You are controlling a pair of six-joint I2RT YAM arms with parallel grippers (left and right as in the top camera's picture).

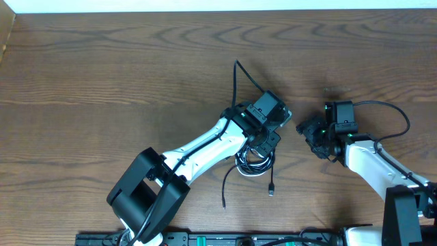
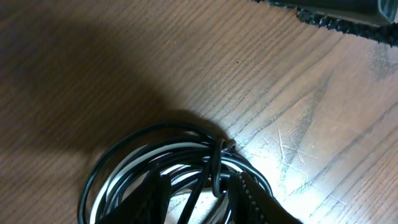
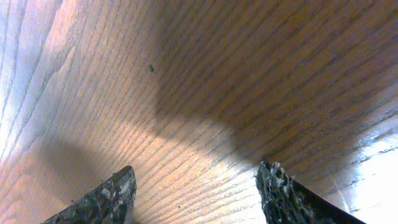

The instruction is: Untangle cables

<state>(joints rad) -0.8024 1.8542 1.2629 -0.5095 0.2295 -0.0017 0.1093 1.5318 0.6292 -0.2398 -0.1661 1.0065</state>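
Note:
The cables point(image 1: 254, 161) lie as one coil of thin black and white loops at the table's middle. My left arm's own black wire arches toward the far side. Two loose ends point(image 1: 271, 191) trail toward the front edge. My left gripper point(image 1: 265, 139) hovers above the coil. In the left wrist view its fingers point(image 2: 258, 200) are part open above several black and white strands point(image 2: 134, 155). My right gripper point(image 1: 305, 128) hovers just right of the coil. In its own view the right gripper point(image 3: 196, 171) is open over bare wood.
The brown wooden table point(image 1: 102, 75) stretches far to the left and back. The right arm's thicker black wire point(image 1: 392, 109) loops behind its wrist. A textured fingertip of the right gripper point(image 2: 336, 18) shows at the top right of the left wrist view.

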